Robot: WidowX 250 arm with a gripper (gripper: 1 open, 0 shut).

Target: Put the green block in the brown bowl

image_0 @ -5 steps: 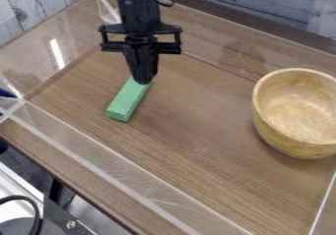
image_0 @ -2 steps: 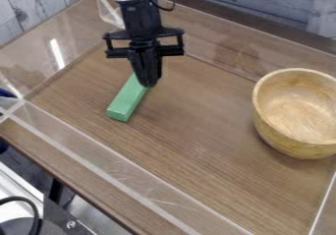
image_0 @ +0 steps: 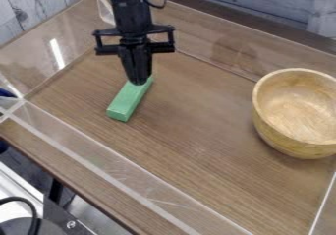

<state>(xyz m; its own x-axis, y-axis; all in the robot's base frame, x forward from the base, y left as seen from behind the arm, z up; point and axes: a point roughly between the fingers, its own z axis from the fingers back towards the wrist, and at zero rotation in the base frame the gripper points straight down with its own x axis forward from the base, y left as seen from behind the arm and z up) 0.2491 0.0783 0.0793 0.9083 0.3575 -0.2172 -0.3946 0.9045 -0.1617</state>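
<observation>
The green block (image_0: 126,103) lies flat on the wooden tabletop at centre left, its long side running toward the back. My gripper (image_0: 136,78) points steeply down over the block's far end. Its black fingers are pressed together, shut, with the tips at or just above that end. Whether they touch the block I cannot tell, and nothing is held between them. The brown bowl (image_0: 281,133) stands upright and empty at the right edge, well apart from both block and gripper.
Clear acrylic walls (image_0: 79,146) fence the tabletop on the front, left and back sides. Black cables and part of a stand (image_0: 27,214) show below the front-left corner. Bare wood (image_0: 197,111) lies between the block and the bowl.
The gripper has stayed over the block's far end but shifted a little to the left. The block and bowl have not moved.
</observation>
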